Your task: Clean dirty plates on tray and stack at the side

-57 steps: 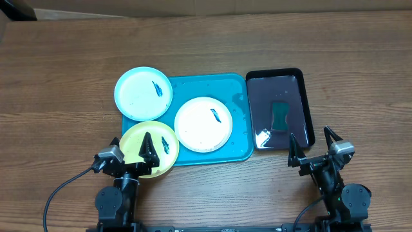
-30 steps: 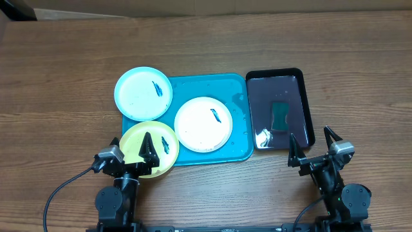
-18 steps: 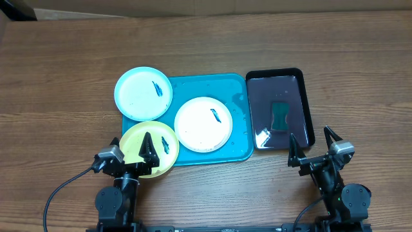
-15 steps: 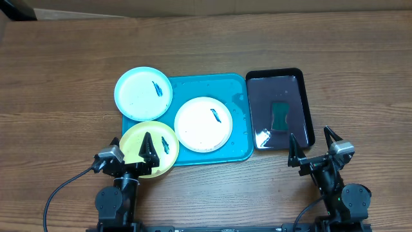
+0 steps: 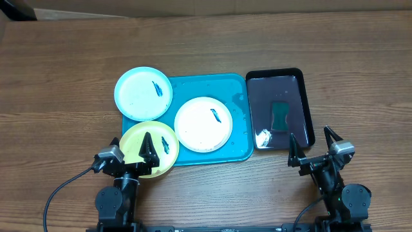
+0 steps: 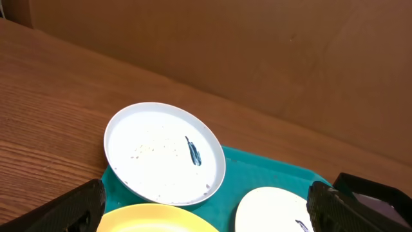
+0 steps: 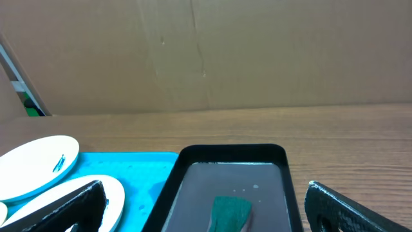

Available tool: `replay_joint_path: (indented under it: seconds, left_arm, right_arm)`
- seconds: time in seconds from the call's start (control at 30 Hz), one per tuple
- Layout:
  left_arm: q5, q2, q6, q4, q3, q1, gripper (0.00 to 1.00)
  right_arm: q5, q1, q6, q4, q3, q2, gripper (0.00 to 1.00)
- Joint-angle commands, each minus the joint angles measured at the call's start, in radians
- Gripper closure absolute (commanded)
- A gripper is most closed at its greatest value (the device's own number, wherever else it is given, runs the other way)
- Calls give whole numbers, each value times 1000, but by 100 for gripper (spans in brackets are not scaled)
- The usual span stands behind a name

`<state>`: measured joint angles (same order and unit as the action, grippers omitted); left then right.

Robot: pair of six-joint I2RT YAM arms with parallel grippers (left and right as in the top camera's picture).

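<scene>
Three plates lie on the teal tray (image 5: 235, 90), each with a dark-blue smear. The light blue plate (image 5: 143, 93) hangs over the tray's far left corner. The white plate (image 5: 203, 124) sits mid-tray. The pale yellow plate (image 5: 149, 148) overlaps the near left corner. My left gripper (image 5: 132, 149) stands open over the yellow plate's near side, holding nothing. In the left wrist view the light blue plate (image 6: 164, 153), yellow plate (image 6: 158, 219) and white plate (image 6: 273, 209) lie ahead of the open fingers. My right gripper (image 5: 314, 144) is open just in front of the black tray.
A narrower black tray (image 5: 307, 103) right of the teal one holds shallow water and a green sponge (image 5: 280, 116), also in the right wrist view as the sponge (image 7: 230, 212). Brown cardboard (image 7: 206, 51) walls the table's far edge. Bare wooden tabletop (image 5: 58, 96) lies on both sides.
</scene>
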<state>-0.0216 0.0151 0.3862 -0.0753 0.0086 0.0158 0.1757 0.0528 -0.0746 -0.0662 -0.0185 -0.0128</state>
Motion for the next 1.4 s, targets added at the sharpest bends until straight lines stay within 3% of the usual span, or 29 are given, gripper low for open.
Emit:
replay_joint_path:
  seconds: [0.0, 0.3, 0.5, 0.6, 0.8, 1.0, 1.07, 1.23, 1.37]
  left_arm:
    - [3, -9, -19, -3, -4, 10, 0]
    - [-56, -9, 49, 8, -3, 10, 0]
    - [-250, -9, 55, 4, 18, 10, 0]
    - [-294, -9, 55, -69, 88, 10, 0]
    - [-249, 58, -13, -357, 397, 10, 0]
    - [-242, 365, -69, -623, 789, 10, 0]
    - [-244, 576, -82, -832, 1029, 9, 0]
    - [-267, 949, -130, -1242, 1450, -4, 0]
    - [-288, 1169, -113, -1439, 1662, -18, 0]
  right_arm:
    - [-9, -3, -4, 0, 11, 10, 0]
    - [108, -3, -104, 8, 11, 10, 0]
    - [177, -3, -113, -16, -8, 10, 0]
    - [174, -3, -113, -79, -63, 10, 0]
    - [99, -3, -112, -238, -266, -58, 0]
    - [50, -3, -108, -365, -567, -351, 0]
    - [50, -3, -94, -473, -752, -537, 0]
    - [53, -3, -40, -842, -1166, -929, 0]
    - [59, -3, -41, -1160, -1489, -1238, 0]
